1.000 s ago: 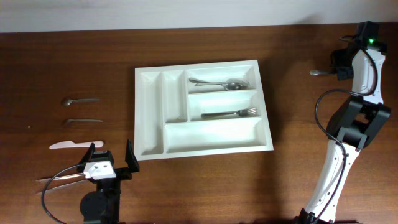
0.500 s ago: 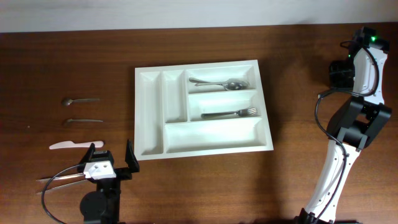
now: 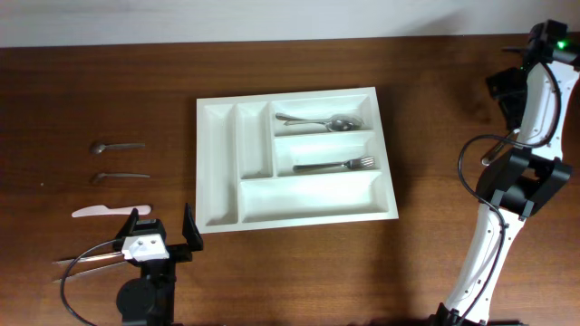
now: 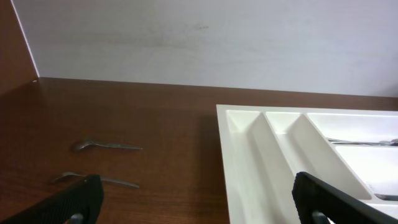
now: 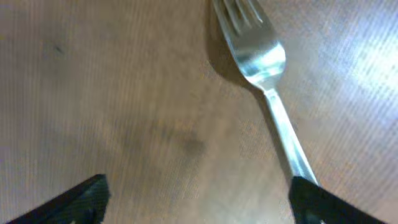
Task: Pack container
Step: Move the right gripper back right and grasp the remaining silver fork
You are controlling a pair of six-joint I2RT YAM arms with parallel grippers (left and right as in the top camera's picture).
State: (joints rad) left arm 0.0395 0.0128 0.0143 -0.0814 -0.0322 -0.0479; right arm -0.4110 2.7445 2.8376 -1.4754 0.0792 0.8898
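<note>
As I watch remotely, a green lamp (image 3: 560,43) glows at the top of the right arm (image 3: 530,100), which rises from the near right edge of the surface (image 3: 435,254), folds at its elbow and reaches up to the far right corner. Its wrist view looks steeply down on the wood. The right pincer (image 5: 202,208) is spread wide, one finger in each lower corner. A loose fork (image 5: 264,59) lies ahead of it, tines pointing away and handle running down toward the right-hand finger (image 5: 317,202). The view is blurred, so I cannot tell whether they touch. The left arm (image 3: 145,290) sits low at the near left, and the left pincer (image 3: 161,219) points toward the far side, also spread wide and holding nothing. The container (image 3: 308,195) lies flat mid-surface, just beyond and to the right of that pincer. It holds a spoon (image 3: 317,120) in its far wide compartment and a packed fork (image 3: 337,166) in the middle wide one. Well apart to its left, a small spoon (image 3: 116,146), a slim metal utensil (image 3: 120,176) and a white knife (image 3: 104,211) lie in a column. Compared with a second ago, the right arm's wrist has swung out toward the far right corner. The fork that then showed from above, left of that pincer, now shows its handle on the near side of it. The left arm, container and other utensils sit where they were.
</note>
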